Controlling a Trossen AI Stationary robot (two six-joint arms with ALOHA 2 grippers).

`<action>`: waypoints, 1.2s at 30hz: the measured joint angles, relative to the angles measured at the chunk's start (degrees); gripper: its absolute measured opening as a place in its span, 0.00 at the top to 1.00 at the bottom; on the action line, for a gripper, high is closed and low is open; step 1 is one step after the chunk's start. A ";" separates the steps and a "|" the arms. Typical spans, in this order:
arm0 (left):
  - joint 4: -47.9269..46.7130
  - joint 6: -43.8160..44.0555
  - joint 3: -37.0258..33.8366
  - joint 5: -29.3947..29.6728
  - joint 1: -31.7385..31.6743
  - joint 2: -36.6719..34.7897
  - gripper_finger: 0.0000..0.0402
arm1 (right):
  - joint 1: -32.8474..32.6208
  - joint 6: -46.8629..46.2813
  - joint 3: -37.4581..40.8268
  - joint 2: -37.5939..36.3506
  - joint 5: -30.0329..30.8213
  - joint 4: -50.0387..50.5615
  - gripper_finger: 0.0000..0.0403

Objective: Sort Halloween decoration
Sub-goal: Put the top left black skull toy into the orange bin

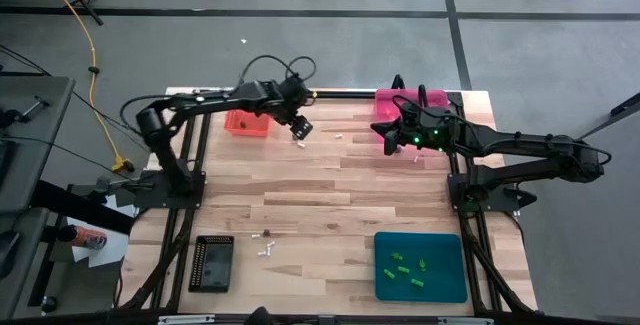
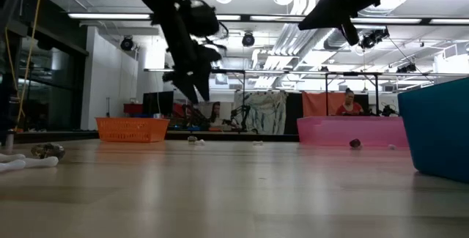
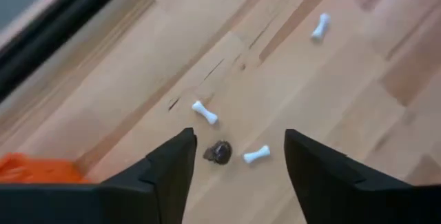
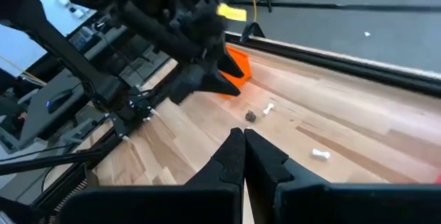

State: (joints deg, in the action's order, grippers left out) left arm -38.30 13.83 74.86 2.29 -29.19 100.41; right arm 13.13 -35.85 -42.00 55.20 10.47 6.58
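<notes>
A pale wooden table [image 1: 330, 195] fills the workspace. Nearest lie the black tray [image 1: 212, 263] and the teal tray [image 1: 420, 266], which holds green trinkets [image 1: 400, 265]. Farther off, the left gripper [image 3: 238, 165] hovers with fingers spread and empty over a dark brown trinket [image 3: 219, 152] flanked by two white bones [image 3: 204, 112], beside the orange tray [image 1: 246, 123]. The right gripper [image 4: 244, 148], fingers pressed together and empty, waits by the pink tray [image 1: 412, 99]. Closing could catch a bone too, since one lies just beside. No writing is legible
</notes>
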 joint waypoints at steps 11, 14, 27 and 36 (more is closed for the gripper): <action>-1.91 -0.01 0.99 0.54 0.02 9.51 0.45 | -0.02 -2.85 0.02 0.00 0.10 4.14 1.00; -1.58 0.02 1.02 0.54 0.11 10.77 0.45 | -0.04 -2.83 0.02 0.00 0.10 4.73 1.00; -1.34 0.94 1.02 -0.11 0.13 14.59 0.45 | -0.04 -2.74 0.02 0.00 1.40 4.86 1.00; -1.15 1.02 1.02 0.29 -0.11 14.66 0.54 | -0.04 -2.74 0.04 0.00 2.04 4.86 1.00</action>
State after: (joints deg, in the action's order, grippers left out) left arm -39.45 14.85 75.88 2.58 -29.30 115.07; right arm 13.08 -38.59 -41.95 55.20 12.51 11.44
